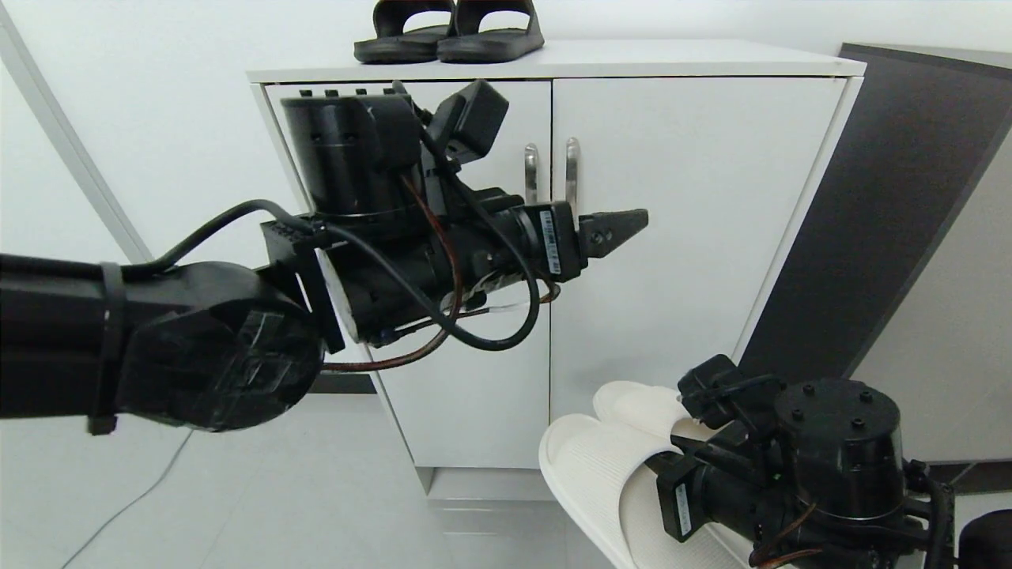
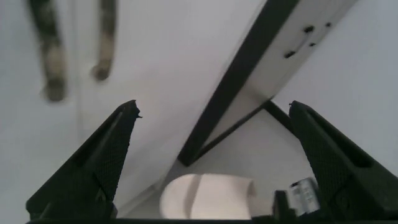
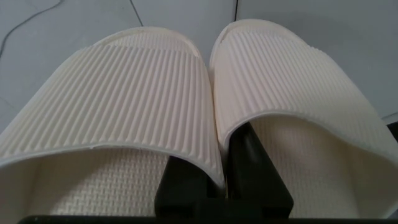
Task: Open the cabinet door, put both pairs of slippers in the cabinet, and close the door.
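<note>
cabinet (image 1: 696,197): white, both doors shut.
white slippers (image 1: 601,466) (image 3: 155,106): pair pressed side by side, held in the air low in front of the right door (image 1: 680,300).
black slippers (image 1: 451,32): pair side by side on top of the cabinet, over its left half.
left claw (image 1: 624,225) (image 2: 214,109): released, fingers spread wide, in front of the right door just beside the handles' lower ends.
right claw (image 1: 672,466) (image 3: 221,180): clenched on the white slippers, fingers tucked under the two straps where they meet.
handles (image 1: 572,167): two upright metal bars, either side of the door seam.

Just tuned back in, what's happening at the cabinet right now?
The left gripper hangs open in front of the cabinet's door handles, and both doors are shut. The right gripper holds the white slippers pinched together, low in front of the cabinet. The black slippers sit on its top.
</note>
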{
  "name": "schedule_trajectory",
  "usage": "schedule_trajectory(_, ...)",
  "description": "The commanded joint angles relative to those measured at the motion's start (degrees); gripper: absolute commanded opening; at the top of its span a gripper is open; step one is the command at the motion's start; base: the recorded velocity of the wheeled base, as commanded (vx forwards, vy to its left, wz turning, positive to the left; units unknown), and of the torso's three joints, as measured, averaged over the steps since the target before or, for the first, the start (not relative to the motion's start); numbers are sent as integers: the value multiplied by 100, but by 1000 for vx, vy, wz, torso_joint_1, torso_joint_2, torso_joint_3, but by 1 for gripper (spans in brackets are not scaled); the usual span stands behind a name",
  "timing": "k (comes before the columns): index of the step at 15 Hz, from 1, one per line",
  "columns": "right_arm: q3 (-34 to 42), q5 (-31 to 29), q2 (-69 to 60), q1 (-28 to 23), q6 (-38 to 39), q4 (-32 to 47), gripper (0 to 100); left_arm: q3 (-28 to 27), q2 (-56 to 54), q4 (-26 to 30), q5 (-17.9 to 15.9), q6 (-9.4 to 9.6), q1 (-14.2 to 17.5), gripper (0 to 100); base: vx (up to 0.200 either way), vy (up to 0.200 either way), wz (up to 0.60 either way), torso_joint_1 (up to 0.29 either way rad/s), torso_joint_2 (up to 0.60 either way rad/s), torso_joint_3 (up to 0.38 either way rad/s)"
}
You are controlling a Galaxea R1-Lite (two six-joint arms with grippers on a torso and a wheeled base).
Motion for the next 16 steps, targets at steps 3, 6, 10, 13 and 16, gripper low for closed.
schedule_trajectory(3,-9,179,24,30,-2,-5,0,-1074,512,511,-818,-179,141,100,0,0,0,0,0,0)
schedule_trajectory(6,62,196,-55,83,-2,-14,0,-1408,565,529,-1399,-495,405,100,0,0,0,0,0,0)
schedule_trajectory(10,88,249,-239,83,-2,-5,0,-1619,696,537,-1416,-627,616,100,0,0,0,0,0,0)
schedule_trajectory(13,88,275,-222,91,-2,-5,0,-1654,819,520,-1390,-618,800,100,0,0,0,0,0,0)
schedule_trajectory(16,88,275,-213,91,-2,-5,0,-1690,899,502,-1311,-618,853,100,0,0,0,0,0,0)
